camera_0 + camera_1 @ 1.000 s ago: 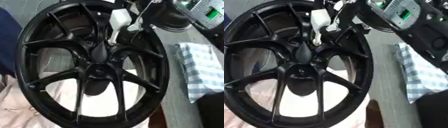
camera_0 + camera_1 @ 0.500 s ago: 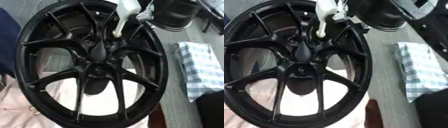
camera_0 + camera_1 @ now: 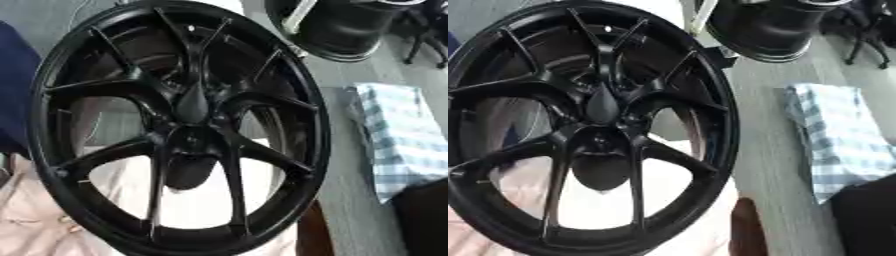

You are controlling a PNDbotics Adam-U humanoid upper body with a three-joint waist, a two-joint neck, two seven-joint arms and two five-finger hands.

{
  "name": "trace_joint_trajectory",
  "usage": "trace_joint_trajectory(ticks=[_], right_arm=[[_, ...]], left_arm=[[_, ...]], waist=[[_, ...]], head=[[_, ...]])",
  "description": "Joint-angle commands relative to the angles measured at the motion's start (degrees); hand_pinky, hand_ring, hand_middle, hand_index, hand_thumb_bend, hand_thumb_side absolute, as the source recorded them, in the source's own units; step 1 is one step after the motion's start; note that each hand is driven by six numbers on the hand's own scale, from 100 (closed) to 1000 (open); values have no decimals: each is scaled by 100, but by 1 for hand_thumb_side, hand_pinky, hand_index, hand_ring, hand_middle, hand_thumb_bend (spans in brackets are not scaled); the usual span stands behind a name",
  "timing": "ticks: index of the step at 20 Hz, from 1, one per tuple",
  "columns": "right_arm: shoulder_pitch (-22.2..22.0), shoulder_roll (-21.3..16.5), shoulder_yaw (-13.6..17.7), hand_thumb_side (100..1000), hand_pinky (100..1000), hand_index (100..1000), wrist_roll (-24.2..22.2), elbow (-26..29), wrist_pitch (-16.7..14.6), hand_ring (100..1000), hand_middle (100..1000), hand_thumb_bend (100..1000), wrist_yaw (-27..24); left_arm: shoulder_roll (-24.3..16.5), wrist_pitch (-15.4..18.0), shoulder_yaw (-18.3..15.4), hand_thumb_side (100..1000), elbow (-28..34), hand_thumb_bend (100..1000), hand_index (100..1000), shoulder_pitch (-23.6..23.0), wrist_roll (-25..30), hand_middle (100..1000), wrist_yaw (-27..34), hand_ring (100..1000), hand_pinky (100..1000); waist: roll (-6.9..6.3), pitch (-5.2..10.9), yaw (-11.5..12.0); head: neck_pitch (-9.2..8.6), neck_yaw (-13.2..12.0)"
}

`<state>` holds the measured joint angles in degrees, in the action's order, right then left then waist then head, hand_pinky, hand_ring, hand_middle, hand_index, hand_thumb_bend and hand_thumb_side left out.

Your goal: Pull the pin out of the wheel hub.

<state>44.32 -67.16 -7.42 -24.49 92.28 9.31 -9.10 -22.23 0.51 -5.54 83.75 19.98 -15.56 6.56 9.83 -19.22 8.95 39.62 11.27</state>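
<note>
**Checking on the pin pull: looks out of the hub, or close to it**

Filling most of both views is the black wheel hub (image 3: 179,135), lying face up over a pale pink cloth (image 3: 35,225) above the grey floor (image 3: 350,200). Its spokes and centre look bare; I see nothing white sticking out of them. So my read is that the pull itself is done, or very nearly, with only carrying the pin away and setting it down left.

Up top there's a big black rounded part (image 3: 767,27), which I take to be another wheel rim. I can't make out the robot's right hand, so I can't tell whether the fingers are open, closed or holding anything. The left hand shows nowhere.

A blue checked cloth (image 3: 402,140) lies to the right, well apart from the wheel.

Smallest bit: a thin white stick (image 3: 298,16), probably the pin, sits up beside that black part, above the rim. The right eye view shows more of it; both views crop it at the top edge.
</note>
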Motion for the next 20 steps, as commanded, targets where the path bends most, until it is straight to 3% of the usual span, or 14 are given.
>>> trace_joint_trajectory(ticks=[1,4,7,12,13,15,20], right_arm=[[-275,-360,600,100,629,434,317,-395,241,512,317,370,224],[-748,-202,1073,100,629,436,609,-864,530,513,319,362,513],[-1209,-83,1535,100,629,436,893,-1325,775,513,319,362,796],[-1988,12,2314,100,629,436,1372,-1638,439,513,319,362,733],[-2146,41,2472,100,634,471,1469,-1628,350,530,361,337,679],[-2455,237,2780,100,644,484,1659,-1787,375,542,374,332,736],[-3238,986,3380,100,683,527,2141,-2525,807,591,435,358,1177]], left_arm=[[-168,23,-156,901,64,100,686,-50,-134,494,19,570,597],[-198,32,-226,900,66,100,686,-113,-209,494,36,570,597],[-202,31,-210,900,71,100,686,-114,-213,494,42,570,597],[-185,21,-142,900,78,100,686,-55,-150,494,30,570,597],[-183,20,-138,899,80,100,686,-44,-144,494,28,571,596],[-146,26,-214,899,89,100,686,-26,-197,494,58,571,596],[-111,19,-185,900,94,100,686,10,-193,493,82,571,596]], waist=[[-111,93,-106],[-154,93,-273],[-145,108,-238],[-107,106,-90],[-106,97,-73],[-217,23,-202],[-237,9,-157]], head=[[-89,-240],[-132,-355],[-141,-295],[-145,-156],[-174,-147],[-381,-217],[-452,-121]])
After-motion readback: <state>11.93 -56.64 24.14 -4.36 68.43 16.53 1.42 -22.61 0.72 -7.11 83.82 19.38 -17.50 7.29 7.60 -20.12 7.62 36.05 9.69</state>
